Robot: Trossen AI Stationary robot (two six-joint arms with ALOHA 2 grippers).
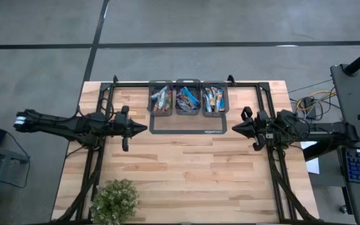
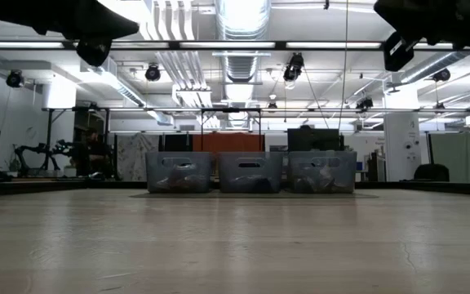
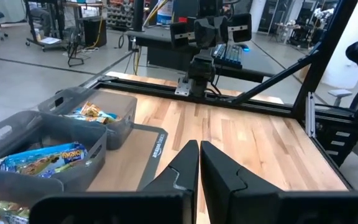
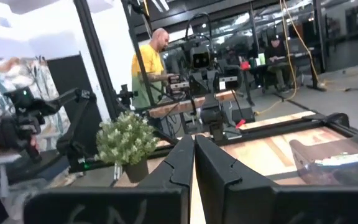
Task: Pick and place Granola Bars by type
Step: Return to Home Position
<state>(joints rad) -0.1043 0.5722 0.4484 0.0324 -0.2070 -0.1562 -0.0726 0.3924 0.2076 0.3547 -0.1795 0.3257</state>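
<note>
Granola bars in shiny wrappers lie inside three grey bins on a dark mat at the table's far edge: left bin (image 1: 161, 99), middle bin (image 1: 187, 98) with mostly blue bars, right bin (image 1: 214, 99). The left wrist view shows blue and multicoloured bars (image 3: 42, 159) in the bins. My left gripper (image 1: 144, 127) hovers shut over the table left of the mat, pointing right. My right gripper (image 1: 234, 127) hovers shut right of the mat, pointing left. Both hold nothing.
A leafy green plant (image 1: 114, 201) stands at the table's near left corner. A black frame rail (image 1: 186, 82) runs along the table's far edge and sides. Bare wood (image 1: 192, 175) spreads across the middle and near part. A person (image 4: 149, 65) stands beyond the table.
</note>
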